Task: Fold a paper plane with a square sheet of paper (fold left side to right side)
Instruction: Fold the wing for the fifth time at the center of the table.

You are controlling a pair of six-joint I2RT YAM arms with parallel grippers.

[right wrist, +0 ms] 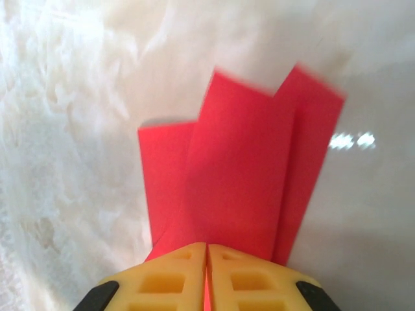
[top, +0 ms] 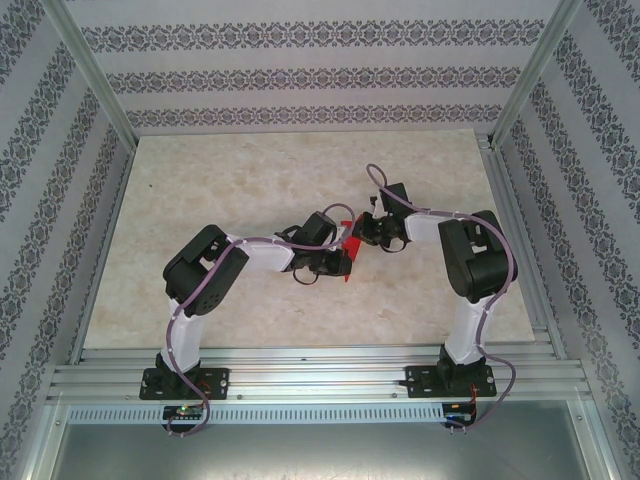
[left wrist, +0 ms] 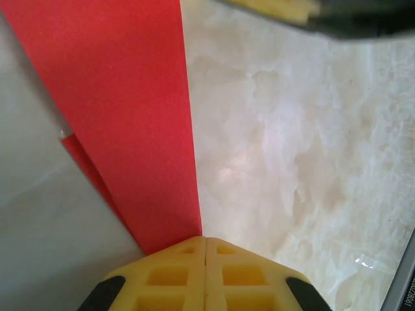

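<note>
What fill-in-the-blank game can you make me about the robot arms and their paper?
1. The folded paper is coloured ____.
2. The left gripper is clamped ____ on the paper.
3. The right gripper isn't pinching the paper yet, so ____ gripper holds it.
Missing words: red; shut; one.

The left gripper (top: 343, 263) and right gripper (top: 364, 233) are crowding the middle around the red paper (top: 350, 245), with bare table (top: 250, 170) lying free to the walls (top: 300, 75).
</note>
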